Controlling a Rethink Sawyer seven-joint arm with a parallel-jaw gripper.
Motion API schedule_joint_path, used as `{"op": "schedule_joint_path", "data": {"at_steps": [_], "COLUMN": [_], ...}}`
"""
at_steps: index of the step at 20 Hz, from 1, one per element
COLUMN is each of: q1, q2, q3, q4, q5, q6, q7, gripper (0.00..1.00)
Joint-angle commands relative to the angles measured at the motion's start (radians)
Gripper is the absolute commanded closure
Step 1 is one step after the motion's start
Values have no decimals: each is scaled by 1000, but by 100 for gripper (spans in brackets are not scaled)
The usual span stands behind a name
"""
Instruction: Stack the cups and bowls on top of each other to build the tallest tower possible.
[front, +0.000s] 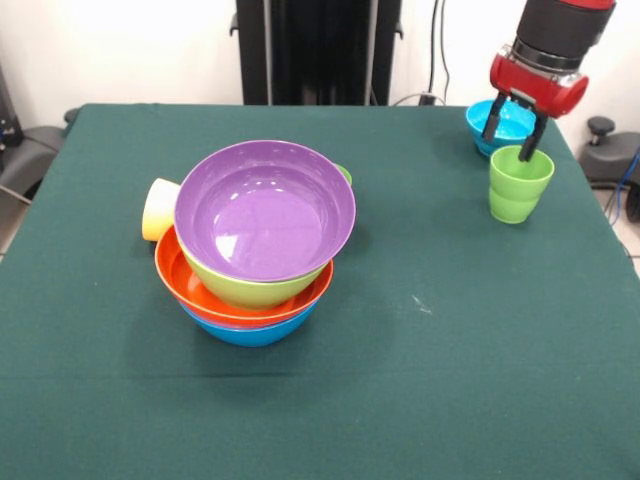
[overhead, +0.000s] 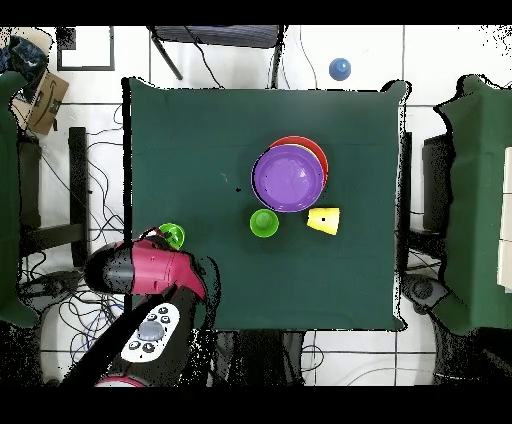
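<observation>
Main risk: the light green stepped plastic cup (front: 520, 184) gets tipped or dragged on the green cloth-covered table (front: 400, 380) if the fingers close off-centre on its thin rim. It stands near the table's corner, so a shove could send it over the edge. It could also knock the small turquoise plastic bowl (front: 497, 124) standing just behind it.

The tower (front: 255, 250), a nested pile of glossy plastic bowls, leans a bit: the blue bowl (front: 250, 332) is lowest, the orange bowl (front: 230, 305) and lime green bowl (front: 250, 288) sit above it, and the large purple bowl (front: 265, 208) on top sits tilted. A cup dropped into that slope may slide.

A yellow plastic cup (front: 160, 209) lies on its side touching the pile. A plain green cup (overhead: 263, 222) stands just beside the pile in the overhead view.

The red and black arm comes down near-vertical over the corner, with the gripper (front: 513, 140) at the light green cup's rim. Jaws are apart, one finger seemingly inside the cup and one outside the far wall, though contact is hard to judge. Nothing is grasped yet.
</observation>
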Motion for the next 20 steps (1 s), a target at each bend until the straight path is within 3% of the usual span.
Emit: {"op": "schedule_joint_path", "data": {"at_steps": [1,4,9,14,20], "q1": [14,-21,5,19,-49], "q2": [-22,-26,7,-23,-80], "q3": [10,52,64,81,182], "q4": [4,12,39,108,205], "q5": [-99,-108,-102,-107,-140], "q6": [-112,-127,-182,-203,-225], "q7": [39,31,85,97,67], "gripper": [0,0,0,0,0]}}
